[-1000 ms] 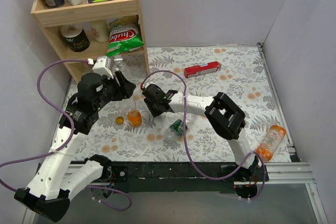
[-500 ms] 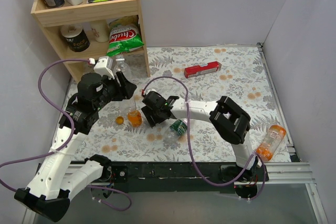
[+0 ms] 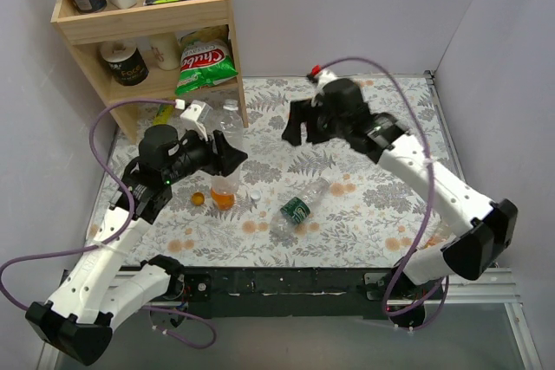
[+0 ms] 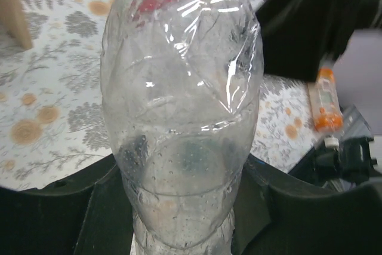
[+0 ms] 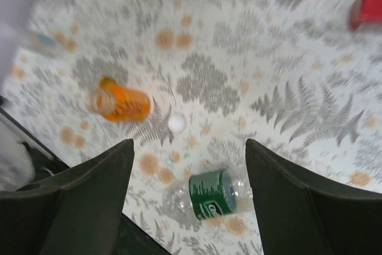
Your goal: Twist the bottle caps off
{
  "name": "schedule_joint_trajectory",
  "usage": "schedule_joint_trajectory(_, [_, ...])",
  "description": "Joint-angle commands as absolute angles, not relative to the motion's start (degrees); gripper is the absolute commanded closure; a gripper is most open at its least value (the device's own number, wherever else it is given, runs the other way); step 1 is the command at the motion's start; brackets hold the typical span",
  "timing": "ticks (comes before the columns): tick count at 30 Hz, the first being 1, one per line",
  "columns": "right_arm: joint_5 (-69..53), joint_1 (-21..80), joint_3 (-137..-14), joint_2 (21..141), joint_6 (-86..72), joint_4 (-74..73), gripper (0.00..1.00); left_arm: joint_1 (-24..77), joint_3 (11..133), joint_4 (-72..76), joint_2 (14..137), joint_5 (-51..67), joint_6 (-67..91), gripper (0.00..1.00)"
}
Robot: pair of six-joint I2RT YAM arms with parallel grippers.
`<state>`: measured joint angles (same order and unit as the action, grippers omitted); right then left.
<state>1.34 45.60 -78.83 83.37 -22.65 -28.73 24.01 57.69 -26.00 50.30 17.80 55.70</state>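
My left fingers point(image 4: 89, 210) are clamped on the lower body of the clear plain bottle point(image 4: 179, 106), one dark pad on each side. The bottle fills the wrist view neck-up, and its top is cut off, so I cannot tell whether a cap sits on it. From above, my left gripper point(image 3: 227, 155) holds it up over the floral tablecloth point(image 3: 381, 205), just in front of the wooden shelf point(image 3: 143, 15).

My right fingers point(image 5: 89, 195) stand wide apart with nothing between them. My right gripper point(image 3: 297, 132) hangs high over the middle of the table, well apart from every bottle.

Below my left gripper, the short orange bottle point(image 3: 223, 193) stands upright on the cloth. An orange cap point(image 3: 198, 198) lies near it on one side and a white cap point(image 3: 257, 197) on the other. The white cap point(image 5: 176, 123) sits between the orange bottle and the clear green-labelled bottle point(image 3: 299, 208), which lies on its side.

The slim orange bottle point(image 4: 325, 106) lies flat at the table's far right edge. A red box point(image 5: 367, 7) shows at the corner of my right wrist view.
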Motion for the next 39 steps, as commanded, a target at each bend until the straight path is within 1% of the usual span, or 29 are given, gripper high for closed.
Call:
schedule_joint_trajectory(1, [-11.1, 40.3, -97.3, 78.9, -22.8, -36.2, 0.17, 25.4, 54.1, -18.2, 47.8, 30.8, 52.8, 0.84])
schedule_joint_trajectory(3, [-14.3, 39.4, -102.1, 80.0, -24.6, -36.6, 0.18, 25.9, 52.9, -16.9, 47.3, 32.4, 53.6, 0.84])
schedule_joint_trajectory(4, [-17.8, 39.3, -104.3, 80.4, -27.0, -35.6, 0.18, 26.1, 52.9, -16.4, 47.5, 33.7, 53.7, 0.84])
schedule_joint_trajectory(7, [-24.2, 39.2, -103.9, 81.1, -31.4, -28.8, 0.19, 26.8, 53.2, -16.4, 48.2, 35.2, 53.9, 0.84])
schedule_joint_trajectory(10, [-27.0, 39.3, -101.7, 81.9, -34.1, -25.1, 0.22, 27.9, 53.3, -16.4, 48.3, 36.0, 53.9, 0.84])
schedule_joint_trajectory(18, [-27.8, 41.8, -100.0, 83.5, -34.3, -23.9, 0.23, 31.7, 53.3, -16.4, 49.9, 36.3, 54.1, 0.84])
schedule_joint_trajectory(23, [-27.9, 42.9, -97.0, 82.7, -35.0, -22.1, 0.26, 34.8, 53.6, -16.3, 51.8, 35.1, 53.5, 0.84])
schedule_joint_trajectory(27, [-27.5, 43.9, -95.5, 82.3, -35.2, -21.9, 0.44, 35.1, 53.8, -16.2, 51.9, 33.6, 54.0, 0.85])
schedule_joint_trajectory(29, [-27.0, 44.6, -93.7, 81.6, -35.4, -21.9, 0.47, 35.1, 53.9, -15.5, 51.6, 31.8, 54.5, 0.85])
schedule_joint_trajectory(32, [-26.3, 45.3, -90.9, 80.3, -36.1, -20.7, 0.62, 35.1, 54.3, -15.0, 51.8, 30.7, 55.9, 0.86])
schedule_joint_trajectory(33, [-26.2, 45.5, -90.1, 80.0, -36.4, -20.3, 0.82, 35.1, 54.0, -14.8, 52.0, 30.6, 56.4, 0.86])
schedule_joint_trajectory(34, [-25.7, 45.5, -89.6, 79.5, -36.6, -19.5, 0.94, 35.1, 53.8, -14.1, 52.0, 30.7, 57.4, 0.85])
schedule_joint_trajectory(35, [-25.1, 45.5, -89.0, 78.8, -36.6, -19.3, 0.99, 35.1, 53.5, -13.6, 52.0, 30.8, 57.8, 0.79])
schedule_joint_trajectory(37, [-22.1, 45.5, -87.7, 78.0, -35.8, -19.0, 0.99, 35.1, 53.0, -13.3, 51.3, 30.2, 58.3, 0.59])
schedule_joint_trajectory(38, [-20.2, 45.6, -87.7, 77.1, -34.9, -19.9, 0.99, 35.1, 52.9, -13.4, 51.0, 29.5, 58.4, 0.35])
schedule_joint_trajectory(39, [-18.2, 45.5, -87.7, 76.6, -33.8, -20.6, 0.99, 35.1, 52.9, -13.8, 50.6, 27.3, 58.4, 0.26])
